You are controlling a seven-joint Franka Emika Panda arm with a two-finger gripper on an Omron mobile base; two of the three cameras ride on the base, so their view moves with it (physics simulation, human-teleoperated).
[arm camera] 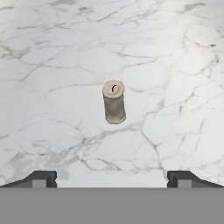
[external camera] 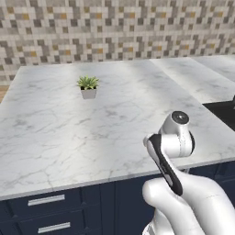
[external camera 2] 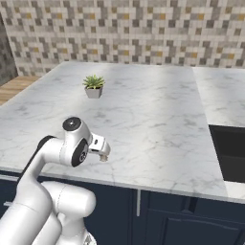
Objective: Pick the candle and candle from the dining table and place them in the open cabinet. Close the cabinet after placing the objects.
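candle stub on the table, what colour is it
Grey-beige, with a dark wick; the candle stub shows best in the hand view.

Both base views look forward and down from behind the arm, left and right, sharing the white grey-veined marble surface. The hand view looks closely down on it.

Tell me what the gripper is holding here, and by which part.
Nothing. The gripper is open above the marble table, and the short candle stands on the table untouched, well clear of the jaws.
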